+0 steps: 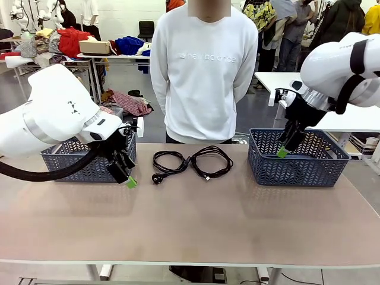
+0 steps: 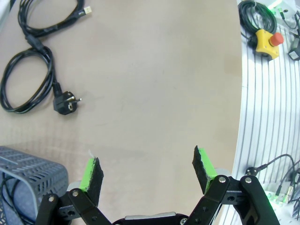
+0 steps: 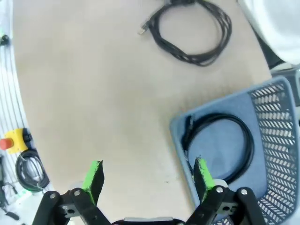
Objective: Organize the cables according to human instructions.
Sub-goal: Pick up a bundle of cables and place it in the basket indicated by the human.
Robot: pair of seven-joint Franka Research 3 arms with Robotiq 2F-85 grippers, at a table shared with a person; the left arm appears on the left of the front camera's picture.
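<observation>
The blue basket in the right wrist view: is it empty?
No, a coiled black cable lies on the bottom of the blue basket.

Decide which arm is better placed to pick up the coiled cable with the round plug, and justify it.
Probably left. The left gripper hangs open beside the plugged cable; the right gripper is at the right basket, farther away.

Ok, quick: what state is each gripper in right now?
Left gripper: open, holding nothing.
Right gripper: open, holding nothing.
</observation>
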